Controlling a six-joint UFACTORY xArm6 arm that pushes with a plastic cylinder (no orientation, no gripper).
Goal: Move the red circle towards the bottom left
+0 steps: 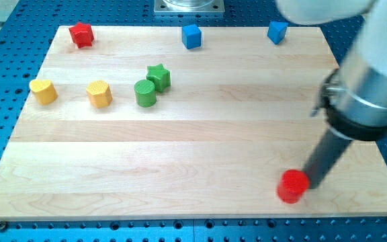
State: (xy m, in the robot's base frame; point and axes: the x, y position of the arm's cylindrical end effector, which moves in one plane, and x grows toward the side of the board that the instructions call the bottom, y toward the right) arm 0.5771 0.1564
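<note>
Leftward from the red circle [292, 186] the worktop's [180, 154] near half lies open; green cylinder [145, 93] and yellow blocks [99, 94] stand farther back.

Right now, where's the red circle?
The red circle sits near the board's bottom edge on the view's right, far from the other blocks. My tip is right beside it on its right; I can't tell if they touch.
</note>
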